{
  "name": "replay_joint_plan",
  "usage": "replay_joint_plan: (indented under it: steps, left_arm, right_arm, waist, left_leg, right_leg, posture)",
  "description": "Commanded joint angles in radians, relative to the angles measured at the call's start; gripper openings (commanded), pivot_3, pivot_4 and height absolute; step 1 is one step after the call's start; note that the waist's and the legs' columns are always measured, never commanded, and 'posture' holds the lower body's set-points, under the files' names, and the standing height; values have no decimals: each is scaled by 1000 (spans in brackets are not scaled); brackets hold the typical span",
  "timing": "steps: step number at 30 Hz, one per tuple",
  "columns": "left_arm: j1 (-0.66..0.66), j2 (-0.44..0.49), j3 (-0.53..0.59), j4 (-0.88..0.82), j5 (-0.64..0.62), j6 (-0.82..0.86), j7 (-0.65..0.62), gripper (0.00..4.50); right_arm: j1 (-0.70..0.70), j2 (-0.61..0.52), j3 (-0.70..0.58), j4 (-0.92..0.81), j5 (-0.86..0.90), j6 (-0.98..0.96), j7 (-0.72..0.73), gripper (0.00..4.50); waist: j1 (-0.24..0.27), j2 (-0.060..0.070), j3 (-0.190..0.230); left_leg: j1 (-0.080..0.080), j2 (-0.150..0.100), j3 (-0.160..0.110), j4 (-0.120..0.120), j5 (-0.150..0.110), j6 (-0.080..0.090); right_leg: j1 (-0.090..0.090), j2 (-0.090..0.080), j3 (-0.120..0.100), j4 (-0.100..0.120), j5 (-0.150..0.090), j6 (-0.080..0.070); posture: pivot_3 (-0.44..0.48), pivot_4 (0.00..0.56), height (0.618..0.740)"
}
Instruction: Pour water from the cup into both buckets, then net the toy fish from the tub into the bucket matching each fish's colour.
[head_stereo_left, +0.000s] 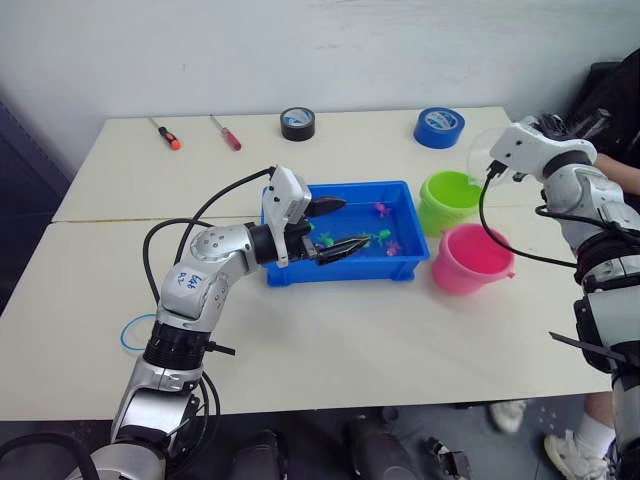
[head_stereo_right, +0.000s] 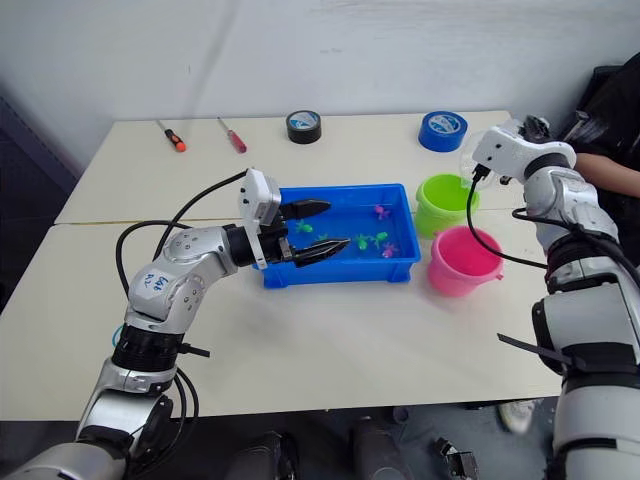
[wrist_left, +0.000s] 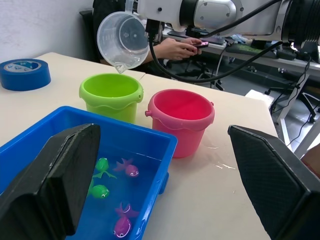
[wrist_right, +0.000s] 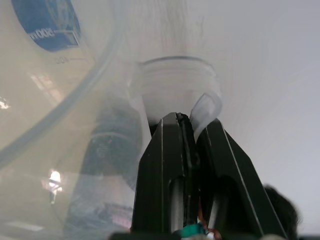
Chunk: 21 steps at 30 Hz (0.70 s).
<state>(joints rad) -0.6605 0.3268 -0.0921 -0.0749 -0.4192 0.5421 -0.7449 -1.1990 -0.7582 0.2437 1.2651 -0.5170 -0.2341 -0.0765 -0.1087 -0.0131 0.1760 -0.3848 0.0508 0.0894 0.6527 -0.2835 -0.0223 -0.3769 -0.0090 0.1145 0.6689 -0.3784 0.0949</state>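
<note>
— Where's the cup (wrist_left: 122, 40)?
— Clamped by its handle in my right fingers (wrist_right: 187, 145), tipped on its side, spout over the green bucket (wrist_left: 112, 95); pink bucket (wrist_left: 181, 119) just beside.
— Left?
— My left fingers (head_stereo_left: 332, 226) spread apart, empty, over the tub (head_stereo_left: 400, 265), fish (wrist_left: 100, 191) below.

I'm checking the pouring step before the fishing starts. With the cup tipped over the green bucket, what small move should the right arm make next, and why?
Probably carry the cup away and set it down on the table. The right claw grips the cup's handle, its spout tilted above the green bucket, and no stream is visible. The pink bucket has likely had its water already: drops lie on the table beside it.
</note>
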Motion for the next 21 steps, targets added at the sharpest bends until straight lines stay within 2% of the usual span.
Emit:
replay_joint_plan:
  steps: [1, 6, 9, 13, 16, 21]
  left_arm:
    - [-3, -4, 26, -52, -48, 7, -22, 4500]
    - [16, 25, 22, -86, -118, 58, -99, 4500]
    - [44, 62, 6, -114, -152, 93, -167, 4500]
    - [78, 105, -17, -137, -165, 94, -240, 4500]
    - [97, 121, -26, -135, -159, 75, -274, 4500]
    - [154, 158, -72, -132, -102, -3, -337, 4500]
  right_arm:
    - [25, -15, -177, -34, 199, 50, 89, 77]
    - [184, -27, -394, -251, 425, 165, 187, 77]
    - [402, -1, -587, -593, 611, 384, 216, 77]
    - [670, 80, -829, -1057, 818, 699, 163, 77]
    - [817, 146, -940, -1289, 910, 835, 128, 77]
    - [1060, 295, -1041, -1524, 974, 902, 91, 77]
  waist:
    - [1, 0, 0]
    - [2, 0, 0]
    - [4, 0, 0]
    - [22, 0, 0]
    - [23, 0, 0]
    - [28, 0, 0]
  left_leg:
    - [0, 0, 0, 0, 0, 0]
    - [0, 0, 0, 0, 0, 0]
    - [0, 0, -1, 0, 0, 0]
    - [-1, 2, -3, -1, 0, -1]
    - [-1, 1, -3, -1, 1, -1]
    - [0, 1, -2, 0, 1, -1]
  right_leg:
    - [0, 0, 0, 0, 0, 0]
    - [1, 1, 0, -1, 0, 0]
    - [1, 1, 1, -1, 0, 0]
    - [1, 2, 0, -1, 0, 0]
    - [1, 2, 1, -1, 0, 0]
    - [2, 1, 1, -1, 0, 0]
  posture:
    - [0, 150, 740]
    - [0, 150, 740]
    - [0, 150, 740]
    - [0, 150, 740]
    - [0, 150, 740]
    - [0, 150, 740]
